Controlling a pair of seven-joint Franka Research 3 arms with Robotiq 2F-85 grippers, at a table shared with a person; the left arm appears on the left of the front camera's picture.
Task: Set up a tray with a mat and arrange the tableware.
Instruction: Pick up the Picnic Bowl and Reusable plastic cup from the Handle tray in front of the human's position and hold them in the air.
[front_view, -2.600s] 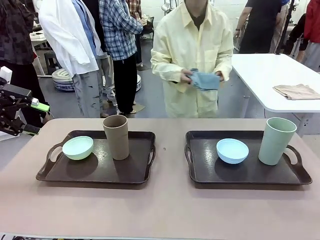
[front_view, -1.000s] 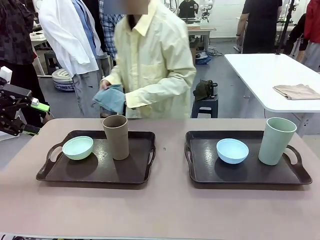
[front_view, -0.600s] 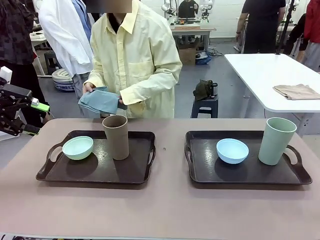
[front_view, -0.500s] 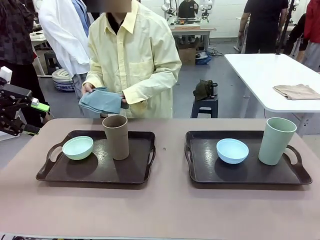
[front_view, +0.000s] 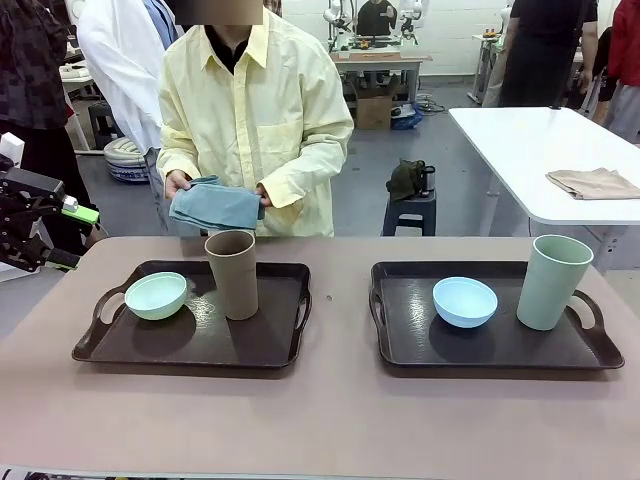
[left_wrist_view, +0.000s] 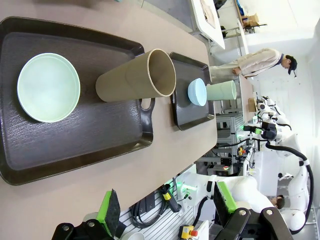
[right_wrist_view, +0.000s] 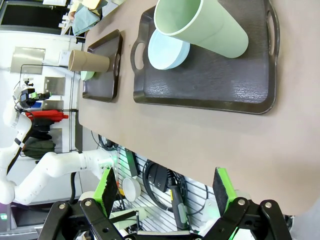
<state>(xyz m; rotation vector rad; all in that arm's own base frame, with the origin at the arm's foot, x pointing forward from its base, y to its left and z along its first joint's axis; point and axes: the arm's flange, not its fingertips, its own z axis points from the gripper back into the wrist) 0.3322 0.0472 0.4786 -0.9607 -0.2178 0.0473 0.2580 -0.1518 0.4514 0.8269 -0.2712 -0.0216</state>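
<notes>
1 pinkish-beige table (front_view: 330, 420), w/ 1 person (front_view: 255, 110) in a pale yellow shirt standing at its far side, behind the L tray (front_view: 190, 345). 2 dark brown handled trays lie on the table, well apart; the other is the R tray (front_view: 500, 350). The person's hands (front_view: 176, 184) hold 1 folded blue-grey cloth (front_view: 215, 206) above the far edge, poss. the mat, though the folds hide its shape. 2 tumblers, both upright: brown tumbler (front_view: 233, 275) at the L tray's middle-back, sage tumbler (front_view: 553, 282) at the R tray's right end. 2 bowls, both mouth-up: mint bowl (front_view: 156, 296) on the L tray's left part, near the brown tumbler but apart; blue bowl (front_view: 465, 302) mid R tray, apart from the sage tumbler. Left gripper (left_wrist_view: 167, 212) hangs off the table's left end, jaws spread wide, nothing btw them. Right gripper (right_wrist_view: 165, 190) sits off the table edge near the R tray, jaws likewise wide and empty. Yellow button box (left_wrist_view: 188, 232) below the table edge: any print too small to read.
</notes>
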